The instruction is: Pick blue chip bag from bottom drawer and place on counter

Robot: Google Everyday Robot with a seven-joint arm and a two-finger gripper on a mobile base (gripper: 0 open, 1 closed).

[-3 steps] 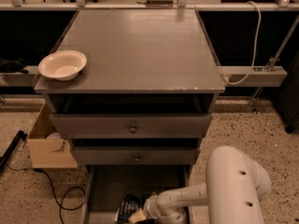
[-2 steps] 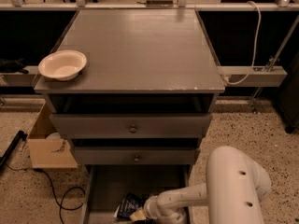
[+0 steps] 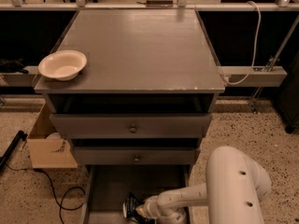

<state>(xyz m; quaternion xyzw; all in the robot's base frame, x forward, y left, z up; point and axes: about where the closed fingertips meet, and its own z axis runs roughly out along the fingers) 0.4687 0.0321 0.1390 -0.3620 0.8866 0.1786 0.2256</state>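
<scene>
**Gripper at chip bag in open btm drawer, no lift yet**

The gripper is more closed than a second ago: it still point(image 3: 140, 213) sits at the same spot low in the bottom drawer point(image 3: 110, 185), and the blue chip bag point(image 3: 131, 203) has shifted slightly. Judgement: the grasp is being settled, so the pick step is unfinished and the carry up hasn't begun.

The bag is right against the gripper, on its left side as seen and a touch higher, lying on the drawer floor near the front. Whether the gripper is closed on the bag or only touching it can't be told from here.

Arm pose: the big white elbow housing point(image 3: 236, 185) is to the gripper's right and above it, w/ the slim forearm point(image 3: 180, 200) reaching left and slightly down into the drawer, approx level w/ the floor.

The counter point(image 3: 140, 50) is well above the gripper, past two shut upper drawers point(image 3: 133, 125). A white bowl point(image 3: 62, 64) sits on its front-left corner. A cardboard box point(image 3: 49, 148) stands on the floor, up and left of the gripper.
</scene>
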